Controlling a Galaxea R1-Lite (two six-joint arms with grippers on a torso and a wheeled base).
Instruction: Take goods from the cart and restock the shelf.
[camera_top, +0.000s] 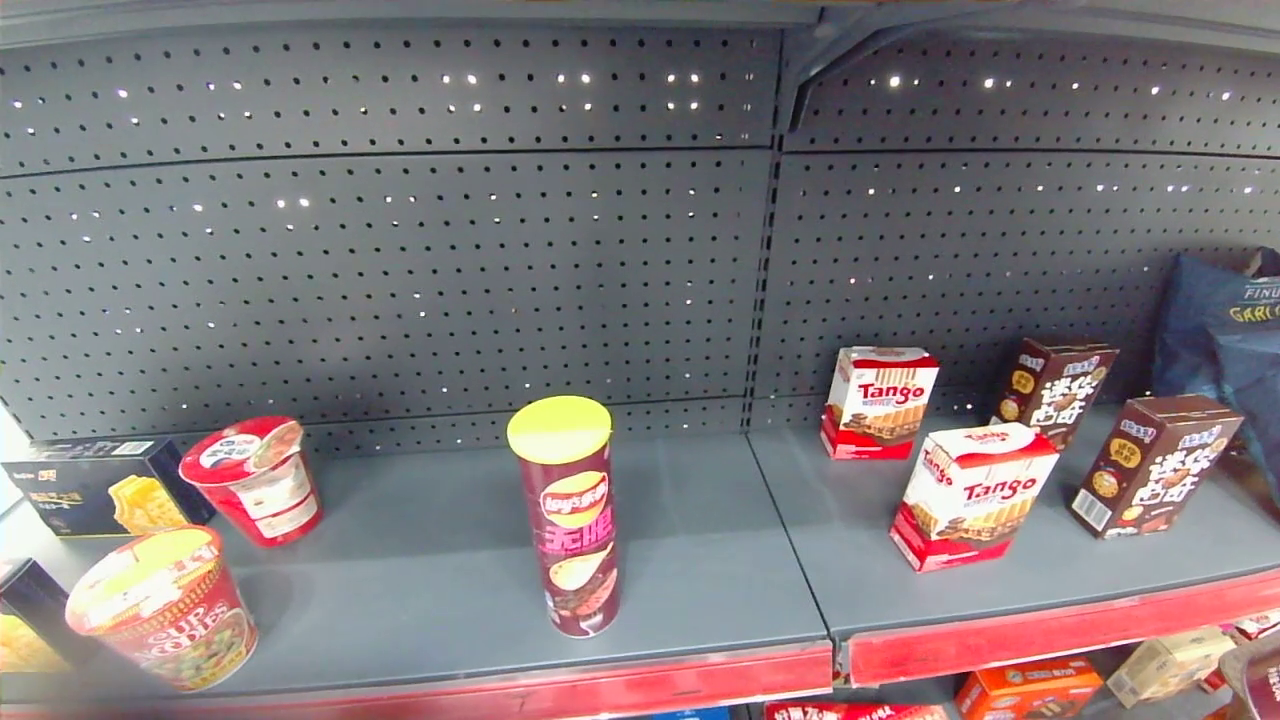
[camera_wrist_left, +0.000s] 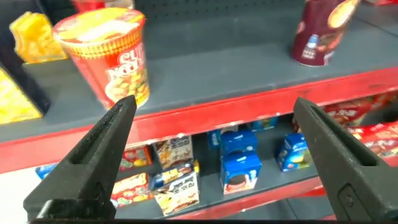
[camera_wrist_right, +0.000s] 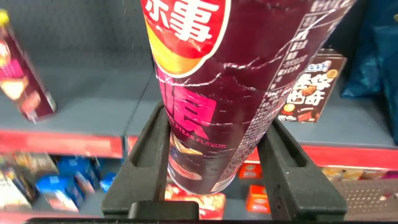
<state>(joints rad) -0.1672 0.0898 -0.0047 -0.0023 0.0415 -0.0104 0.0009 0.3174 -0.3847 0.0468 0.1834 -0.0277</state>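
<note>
My right gripper (camera_wrist_right: 216, 124) is shut on a maroon chips can (camera_wrist_right: 230, 68), held tilted in front of the shelf's red front edge (camera_wrist_right: 74, 143). The top of this can peeks in at the head view's lower right corner (camera_top: 1262, 680). A second, matching chips can with a yellow lid (camera_top: 565, 515) stands on the grey shelf (camera_top: 430, 560) near the middle. My left gripper (camera_wrist_left: 214, 106) hangs open and empty, below and in front of the shelf edge, facing a red cup of noodles (camera_wrist_left: 109, 56) with that shelved can (camera_wrist_left: 320, 31) off to one side.
On the shelf stand two noodle cups (camera_top: 160, 605) (camera_top: 255, 480), two dark cracker boxes (camera_top: 100, 485), two red-and-white wafer boxes (camera_top: 970, 495) (camera_top: 880, 400), two brown boxes (camera_top: 1150, 465) (camera_top: 1055, 385) and a blue bag (camera_top: 1225, 340). Bare shelf lies either side of the shelved can. Packs of mixed colours stand on the lower shelf.
</note>
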